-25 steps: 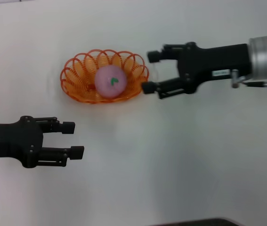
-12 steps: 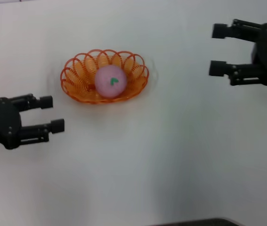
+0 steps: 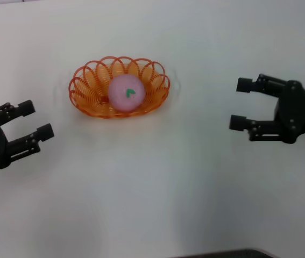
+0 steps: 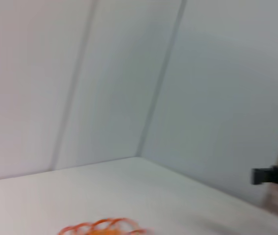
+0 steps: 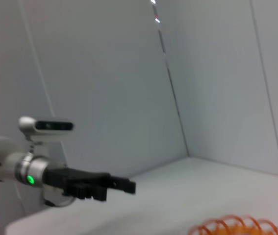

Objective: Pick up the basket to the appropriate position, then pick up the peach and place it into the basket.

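The oval orange wire basket (image 3: 90, 86) stands on the white table, left of centre toward the back. The dusty-pink peach (image 3: 126, 93) with a green leaf mark lies inside it. My left gripper (image 3: 37, 120) is open and empty at the left edge, well apart from the basket. My right gripper (image 3: 239, 104) is open and empty at the right, well apart from the basket. The basket's rim also shows in the left wrist view (image 4: 102, 227) and in the right wrist view (image 5: 237, 226). The left arm's gripper (image 5: 124, 186) shows far off in the right wrist view.
The white table (image 3: 152, 188) spreads around the basket with nothing else on it. Pale walls meet in a corner behind the table (image 4: 143, 122). A dark edge shows at the table's front (image 3: 222, 253).
Both arms have drawn back from the basket: the right gripper went from the basket's right rim out to the right, the left gripper slid to the left edge. The basket and peach stayed still.
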